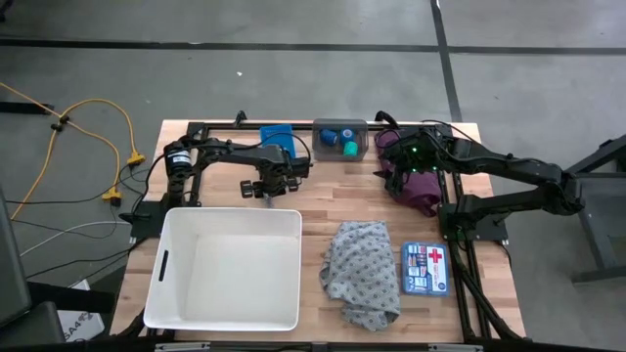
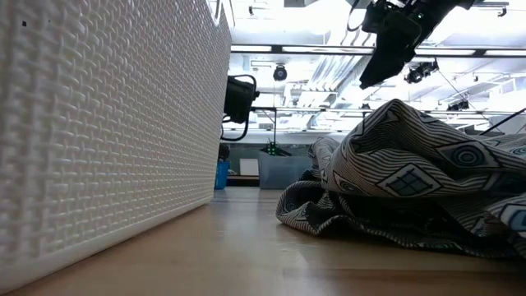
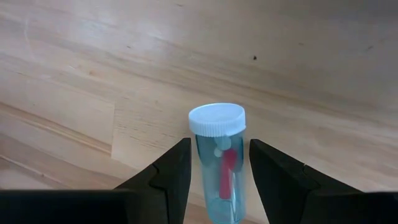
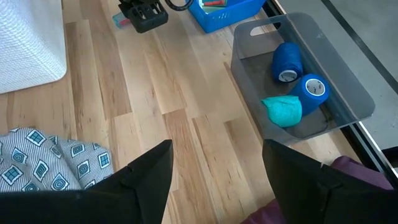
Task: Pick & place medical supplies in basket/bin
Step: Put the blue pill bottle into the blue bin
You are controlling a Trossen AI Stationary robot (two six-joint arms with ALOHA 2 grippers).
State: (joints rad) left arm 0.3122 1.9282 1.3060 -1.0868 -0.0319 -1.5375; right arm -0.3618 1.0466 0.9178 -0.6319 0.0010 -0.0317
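Note:
A clear bluish vial [image 3: 219, 168] with a white cap and a red piece inside sits between the fingers of my left gripper [image 3: 219, 146], which points down just beyond the far rim of the white basket [image 1: 230, 213]. My right gripper [image 4: 217, 149] hangs open at the far right above a maroon cloth [image 1: 424, 188], with nothing between its fingers. A grey patterned cloth [image 1: 362, 269] lies crumpled on the table right of the basket. Blue and green tape rolls [image 4: 295, 87] lie in a grey bin [image 1: 339, 139]. My left gripper has the vial's clear body [image 3: 205, 177] between its two part-open fingers [image 3: 177, 174], just behind the white cap [image 3: 216, 118]. The fingers point down from above and lie across the vial. The cap end sticks out past the fingertips and lies on the wood.
A small blue bin [image 1: 277, 140] stands at the far edge beside the grey bin. A blue first-aid box [image 1: 424, 268] lies right of the patterned cloth. Bare wood stretches between the basket's far rim and the bins.

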